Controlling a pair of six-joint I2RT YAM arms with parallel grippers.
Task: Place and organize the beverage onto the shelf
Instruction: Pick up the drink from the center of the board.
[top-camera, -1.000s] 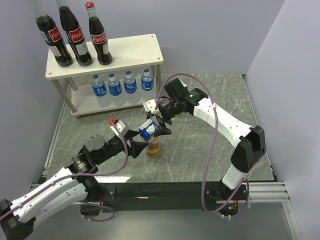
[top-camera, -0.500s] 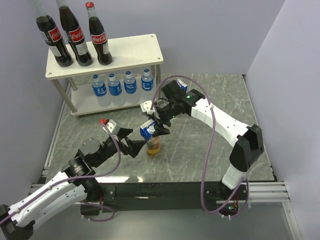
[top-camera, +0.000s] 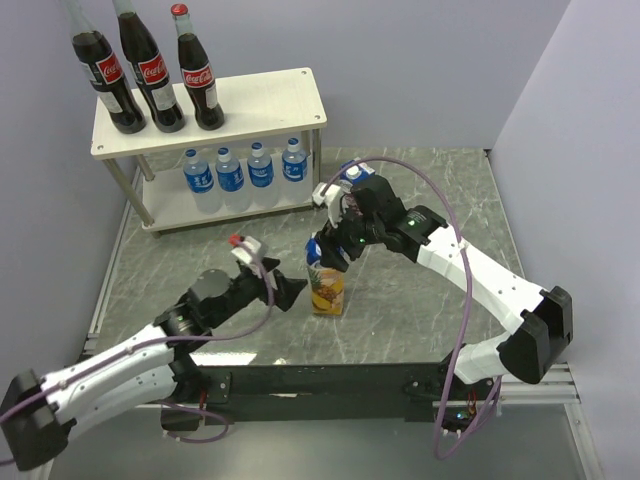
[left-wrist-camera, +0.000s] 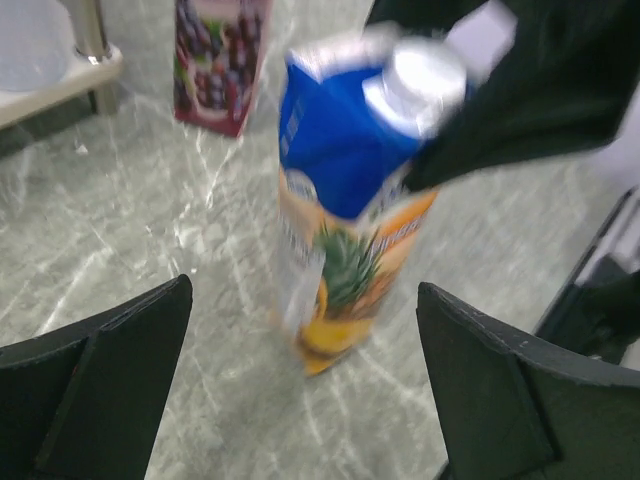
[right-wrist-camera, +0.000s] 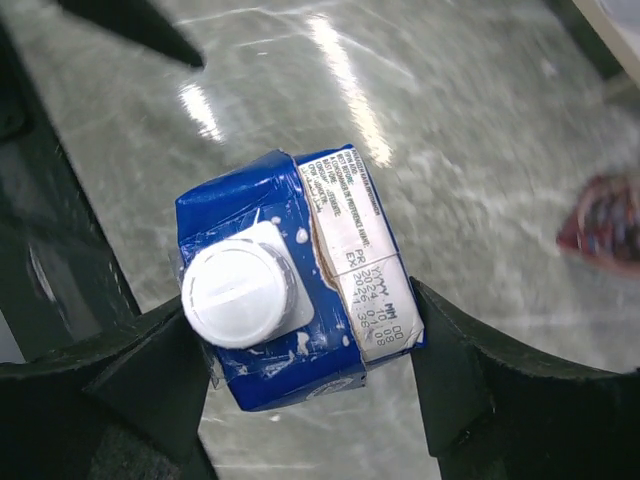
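A yellow juice carton (top-camera: 328, 288) with a blue top is held upright above the table's middle. My right gripper (top-camera: 327, 250) is shut on its top, and in the right wrist view the fingers (right-wrist-camera: 462, 385) press both sides of the blue top (right-wrist-camera: 290, 300). My left gripper (top-camera: 291, 291) is open just left of the carton; the carton (left-wrist-camera: 345, 260) is beyond its spread fingers (left-wrist-camera: 105, 390), untouched. A purple juice carton (top-camera: 349, 172) stands behind the right arm, seen also as the purple carton (left-wrist-camera: 215, 60). The shelf (top-camera: 270, 100) holds three cola bottles (top-camera: 150, 75) on top and several water bottles (top-camera: 245, 170) below.
The shelf stands at the back left against the wall, one metal leg (left-wrist-camera: 90, 30) close to the purple carton. Purple cables loop over both arms. The right half of the shelf's top board is bare. A black rail runs along the table's near edge.
My left gripper let go of the yellow carton, opened wide and stayed just left of it. The right gripper closed on the carton's top, and the carton is now held upright, slightly further right.
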